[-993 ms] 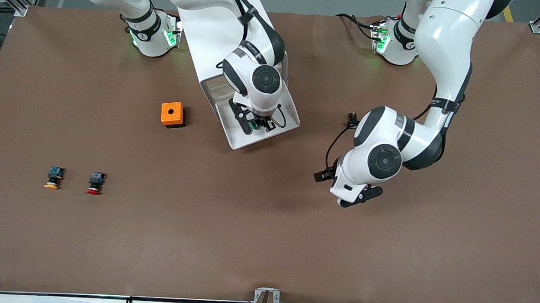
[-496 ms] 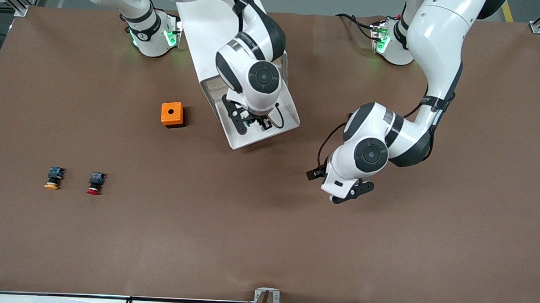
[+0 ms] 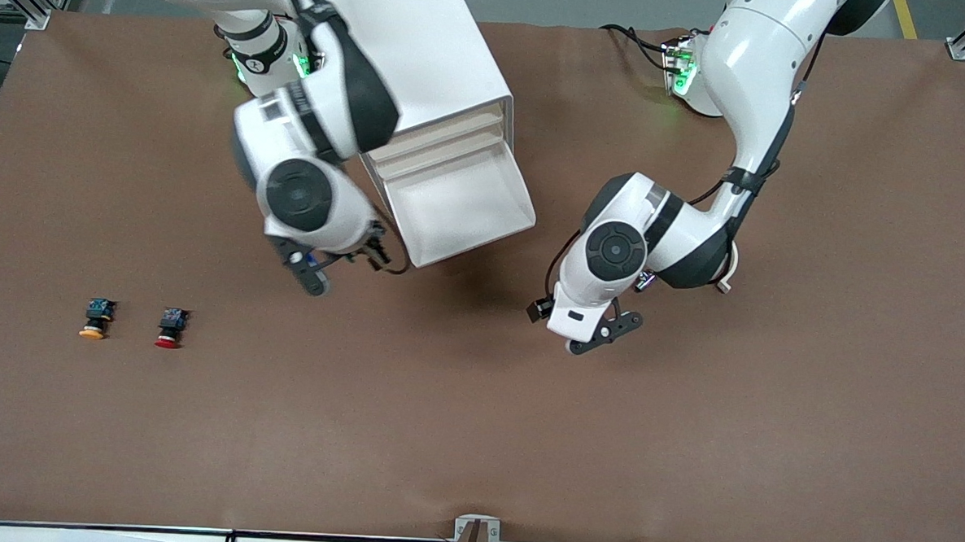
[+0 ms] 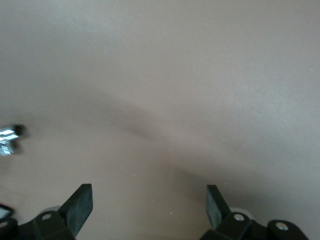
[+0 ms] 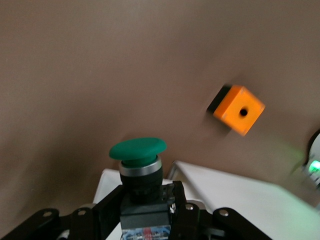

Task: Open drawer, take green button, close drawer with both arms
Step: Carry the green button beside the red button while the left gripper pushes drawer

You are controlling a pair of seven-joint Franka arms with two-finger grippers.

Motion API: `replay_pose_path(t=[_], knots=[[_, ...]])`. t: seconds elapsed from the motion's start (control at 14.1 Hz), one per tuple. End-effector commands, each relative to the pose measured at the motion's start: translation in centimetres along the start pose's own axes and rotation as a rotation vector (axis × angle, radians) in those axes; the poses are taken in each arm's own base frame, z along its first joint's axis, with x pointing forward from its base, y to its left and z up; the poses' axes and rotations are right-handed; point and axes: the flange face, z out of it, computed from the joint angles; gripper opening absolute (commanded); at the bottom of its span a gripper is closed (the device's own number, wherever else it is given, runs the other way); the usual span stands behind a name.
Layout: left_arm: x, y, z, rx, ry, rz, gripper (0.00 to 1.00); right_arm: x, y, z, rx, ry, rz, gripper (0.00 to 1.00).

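The drawer (image 3: pixel 461 209) stands pulled out of the tall white cabinet (image 3: pixel 427 53), and its tray shows nothing inside. My right gripper (image 3: pixel 320 268) is beside the drawer, over the table toward the right arm's end. In the right wrist view it (image 5: pixel 142 212) is shut on the black body of the green-capped button (image 5: pixel 138 150), with the cap sticking out past the fingertips. The hand hides the button in the front view. My left gripper (image 3: pixel 598 333) is open and empty over bare table toward the left arm's end of the drawer; its fingers (image 4: pixel 80 207) stand wide apart.
An orange box (image 5: pixel 239 109) with a round hole lies on the table under the right hand, hidden in the front view. A yellow-orange-capped button (image 3: pixel 95 318) and a red-capped button (image 3: pixel 170 327) lie toward the right arm's end, nearer the front camera.
My right gripper has come up out of the drawer with the green button and swung toward the right arm's end, over the orange box. My left gripper has drifted toward the drawer.
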Motion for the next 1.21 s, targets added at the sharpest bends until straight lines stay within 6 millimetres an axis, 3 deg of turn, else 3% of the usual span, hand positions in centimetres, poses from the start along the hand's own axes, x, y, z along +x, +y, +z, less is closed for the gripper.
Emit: replay_pose_path(t=[0.0,0.14,0.28,0.43,0.57,0.78,1.13], knots=[[-3.5,1.0,2.2,-0.025,0.038,-0.027,1.0,8.3,5.0,-1.5,0.026,-0.059,-0.187,0.16],[-5.8,1.9,3.1,-0.032,0.039,-0.007,1.0,14.2,8.1,-1.1,0.021,-0.034,-0.305,0.16],[-8.2,2.9,3.4,-0.025,0.035,0.033,1.0,18.6,10.3,-0.1,0.019,0.017,-0.413,0.17],[-8.9,2.9,3.8,-0.013,0.028,0.049,1.0,22.5,12.3,1.8,0.048,0.05,-0.493,0.18],[-11.1,3.3,4.7,-0.005,0.013,0.086,1.0,25.3,13.4,4.0,0.077,0.09,-0.546,0.18],[-13.6,4.2,5.4,-0.003,0.01,0.115,1.0,27.0,12.9,7.8,0.062,0.153,-0.564,0.18],[-15.9,4.9,6.5,-0.01,-0.003,0.114,1.0,27.4,11.6,14.3,0.08,0.197,-0.574,0.18]])
